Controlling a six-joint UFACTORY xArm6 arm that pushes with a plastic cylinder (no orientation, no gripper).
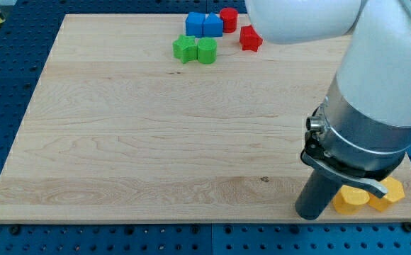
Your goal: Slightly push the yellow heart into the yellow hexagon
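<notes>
The yellow heart (349, 200) lies near the board's bottom right corner, partly hidden by the arm. The yellow hexagon (390, 193) sits just to its right and touches it or nearly so. My tip (312, 214) is the lower end of the dark rod, resting on the board just left of the yellow heart, close to it or touching it. The big white and grey arm body hangs above both yellow blocks.
At the view's top a group of blocks: two blue blocks (195, 24) (212, 25), a red cylinder (228, 19), a red star-like block (250, 38), a green star (184, 48) and a green cylinder (207, 51). The wooden board's bottom edge (191, 221) runs close below my tip.
</notes>
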